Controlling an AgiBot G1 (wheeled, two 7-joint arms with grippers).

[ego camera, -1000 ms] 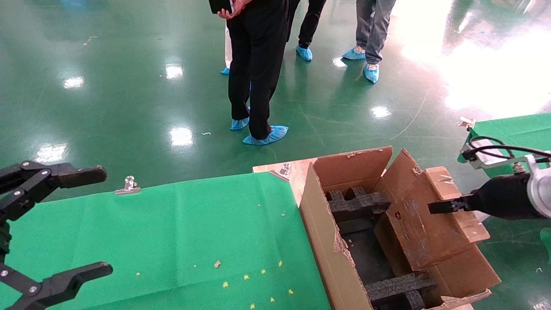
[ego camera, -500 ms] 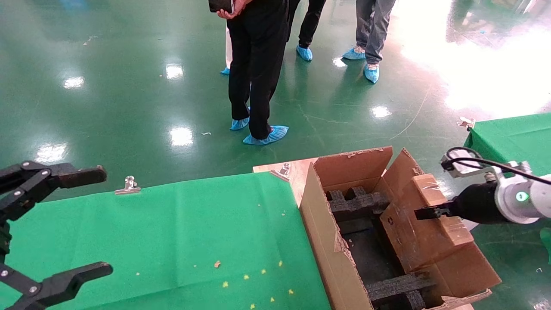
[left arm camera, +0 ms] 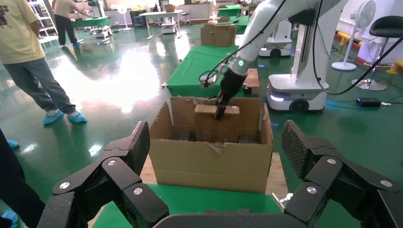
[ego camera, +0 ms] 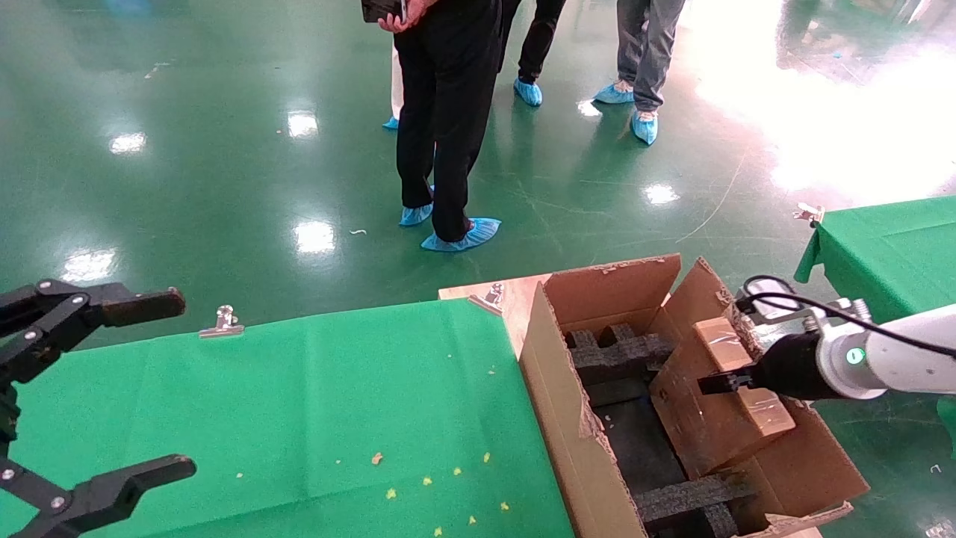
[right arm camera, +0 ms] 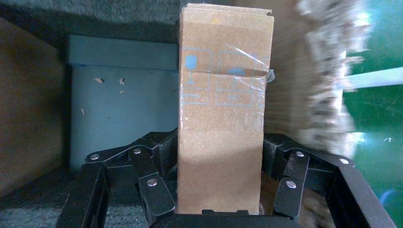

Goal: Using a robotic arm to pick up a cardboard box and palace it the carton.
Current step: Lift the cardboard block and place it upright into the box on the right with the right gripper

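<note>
Head view: right gripper (ego camera: 713, 383) on white arm (ego camera: 889, 359) clamps box (ego camera: 739, 388) over carton (ego camera: 567, 418), at its right side; box tilted, above foam blocks (ego camera: 620, 351). Left gripper (ego camera: 112, 388) parked at near left over green table (ego camera: 336, 403), fingers spread wide, holding nothing.

Left wrist view: left gripper (left arm camera: 216, 156) agape; carton (left arm camera: 209, 161) beyond it; right gripper (left arm camera: 220, 113) holds box (left arm camera: 205, 109) at carton's top.

Right wrist view: right gripper (right arm camera: 219, 156) fingers pressed on both sides of box (right arm camera: 221, 118).
</note>
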